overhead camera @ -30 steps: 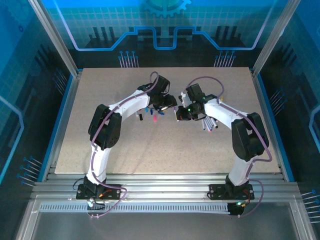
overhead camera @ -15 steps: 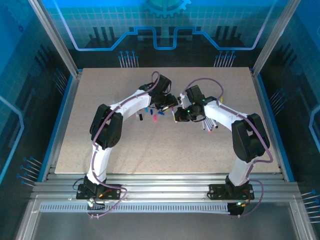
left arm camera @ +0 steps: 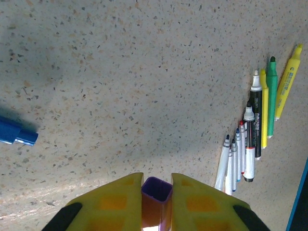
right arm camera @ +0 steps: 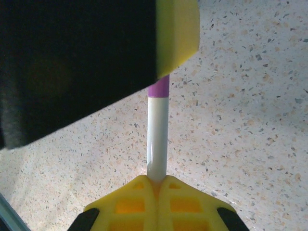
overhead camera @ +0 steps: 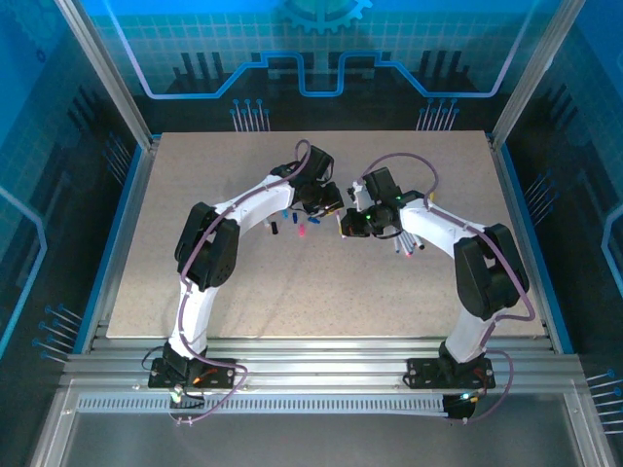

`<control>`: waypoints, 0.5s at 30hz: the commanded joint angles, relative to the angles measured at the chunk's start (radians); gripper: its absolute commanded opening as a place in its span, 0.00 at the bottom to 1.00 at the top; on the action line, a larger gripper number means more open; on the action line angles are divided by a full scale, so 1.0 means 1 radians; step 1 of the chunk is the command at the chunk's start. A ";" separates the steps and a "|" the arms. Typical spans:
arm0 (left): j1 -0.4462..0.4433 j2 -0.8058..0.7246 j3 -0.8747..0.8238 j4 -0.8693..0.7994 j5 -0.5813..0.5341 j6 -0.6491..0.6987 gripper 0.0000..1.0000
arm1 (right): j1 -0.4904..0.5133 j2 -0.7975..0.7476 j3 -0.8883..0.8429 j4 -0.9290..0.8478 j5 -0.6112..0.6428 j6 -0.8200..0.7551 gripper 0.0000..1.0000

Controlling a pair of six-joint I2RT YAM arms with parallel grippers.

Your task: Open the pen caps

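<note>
A robotics laboratory test cell is shown. A speckled tabletop is enclosed by an aluminium frame and by blue see-through side panels. A back wall is printed with a gear and circuit-like lines. Two white robot arms, the left arm and the right arm, are bolted to metal rails at the near edge of the table.

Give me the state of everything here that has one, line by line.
left gripper, shut on purple cap
purple cap, clamped, on its pen
white pen, capped, gripped at its body
right gripper, shut on white pen
row of pens, uncapped, lying side by side on the table
blue cap, off, lying loose
</note>
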 commanded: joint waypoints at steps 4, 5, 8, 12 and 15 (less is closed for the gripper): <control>-0.007 -0.007 -0.056 0.045 0.030 -0.004 0.00 | 0.006 -0.034 -0.027 0.049 -0.024 0.001 0.13; -0.006 -0.013 -0.062 0.053 0.031 -0.007 0.00 | 0.006 -0.034 -0.032 0.051 -0.024 0.000 0.21; -0.006 -0.027 -0.073 0.068 0.045 -0.013 0.00 | 0.006 -0.033 -0.044 0.060 -0.031 0.001 0.31; -0.006 -0.041 -0.079 0.078 0.051 -0.017 0.00 | 0.006 -0.021 -0.048 0.067 -0.033 0.003 0.33; -0.006 -0.050 -0.081 0.081 0.052 -0.020 0.00 | 0.006 -0.003 -0.042 0.067 -0.037 0.003 0.33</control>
